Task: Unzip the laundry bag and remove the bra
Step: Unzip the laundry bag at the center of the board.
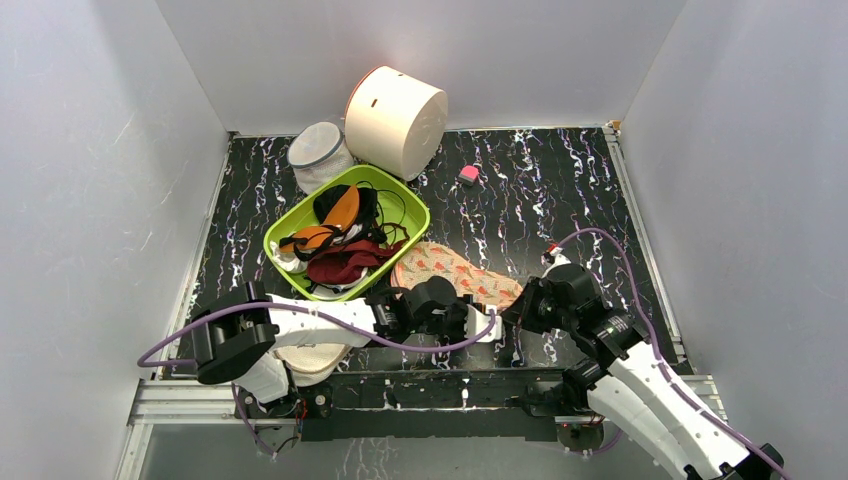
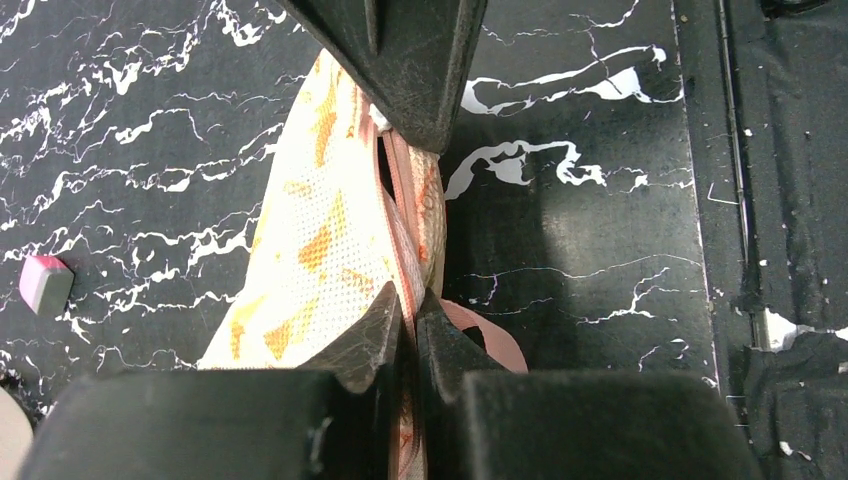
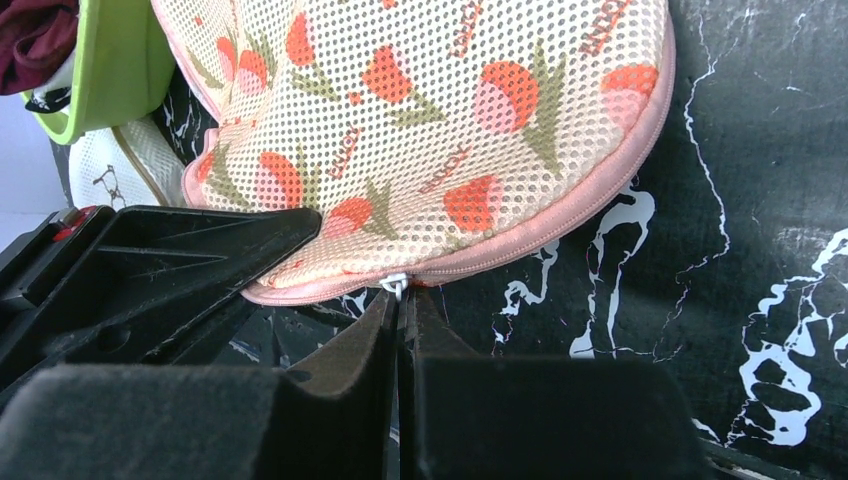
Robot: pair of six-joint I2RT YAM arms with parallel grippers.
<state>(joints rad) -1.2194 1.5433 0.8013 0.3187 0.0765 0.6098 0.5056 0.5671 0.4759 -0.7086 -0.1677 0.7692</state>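
The laundry bag (image 1: 452, 270), a peach mesh pouch with red-orange and green motifs and a pink zipper edge, lies just right of the green basket. My left gripper (image 2: 412, 312) is shut on the bag's pink edge (image 2: 405, 255) at its near end. My right gripper (image 3: 402, 300) is shut on the white zipper pull (image 3: 396, 285) on the bag's pink rim (image 3: 520, 240). In the top view both grippers meet at the bag's near right end (image 1: 505, 310). I cannot tell whether the black bra is in the bag.
A green basket (image 1: 290, 226) holds a maroon bra, an orange-lined bra and black straps. Behind it stand a white mesh cylinder (image 1: 318, 152) and a big cream drum (image 1: 396, 120). A small pink block (image 1: 468, 174) lies on the mat. A cream pouch (image 3: 110, 175) lies under the left arm.
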